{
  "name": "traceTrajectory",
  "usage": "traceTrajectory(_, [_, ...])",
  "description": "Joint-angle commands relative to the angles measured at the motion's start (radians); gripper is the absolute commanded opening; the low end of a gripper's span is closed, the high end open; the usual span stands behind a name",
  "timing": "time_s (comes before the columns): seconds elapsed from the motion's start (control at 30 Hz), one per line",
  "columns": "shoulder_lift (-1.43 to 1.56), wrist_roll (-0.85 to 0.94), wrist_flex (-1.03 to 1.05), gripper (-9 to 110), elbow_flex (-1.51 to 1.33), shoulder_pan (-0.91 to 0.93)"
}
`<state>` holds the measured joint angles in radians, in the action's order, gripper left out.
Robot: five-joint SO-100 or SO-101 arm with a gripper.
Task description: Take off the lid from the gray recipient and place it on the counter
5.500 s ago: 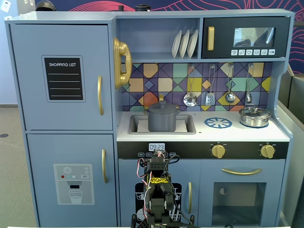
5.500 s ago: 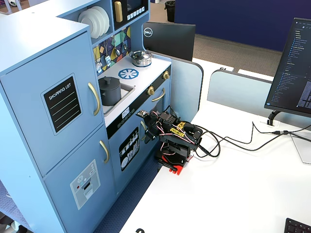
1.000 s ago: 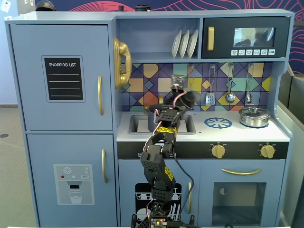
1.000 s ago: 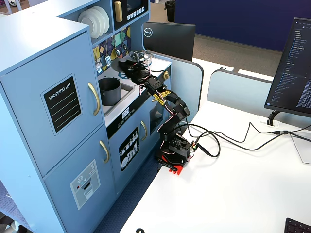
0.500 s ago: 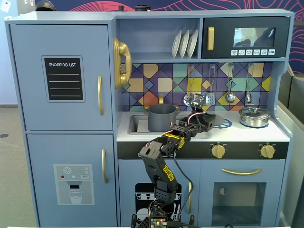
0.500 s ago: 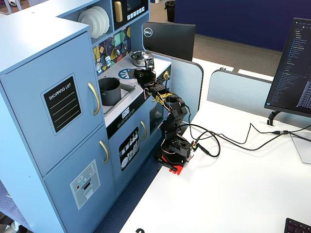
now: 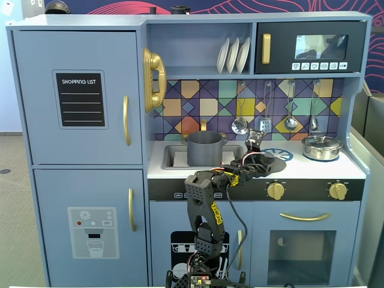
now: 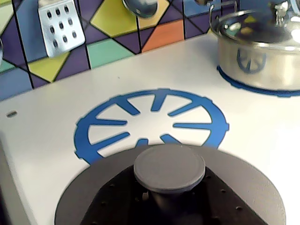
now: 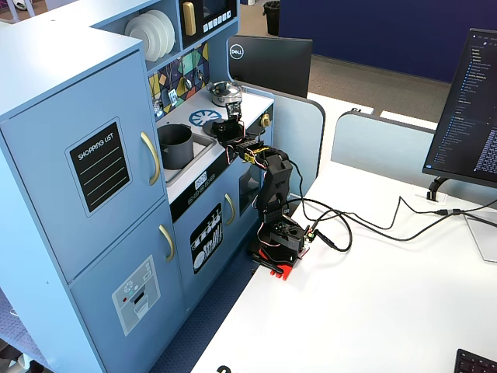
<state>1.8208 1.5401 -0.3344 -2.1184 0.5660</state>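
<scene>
Broadly filling a fixed view: blue toy kitchen, with pale worktop running right from the sink. Rising in front of the door with the dish-rack picture and bending over the worktop edge: black arm. Sitting upright in the sink, uncovered, open top showing: gray pot. Standing at the far right of the worktop in that view, well apart from the gray pot: shiny steel pot, its own lid on. Printed between the two: round blue burner pattern. Low over the near edge of that print in the wrist view, level, knob up: dark gray lid, off the pot and to its right. Cannot tell whether resting on the worktop or just above it. Closed around the lid's knob from below the cap: dark perforated fingers.
</scene>
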Motion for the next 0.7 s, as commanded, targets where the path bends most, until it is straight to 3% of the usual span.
traceTrajectory(0.0, [-0.017, 0.011, -0.049, 0, 0.023, 0.006])
traceTrajectory(0.13, [-0.023, 0.02, -0.055, 1, 0.018, 0.012])
traceTrajectory(0.27, [0.005, -0.003, -0.058, 19, 0.0, 0.031])
traceTrajectory(0.4, [0.057, 0.029, -0.049, 28, -0.023, 0.044])
traceTrajectory(0.67, [0.221, 0.063, 0.017, 25, -0.006, 0.06])
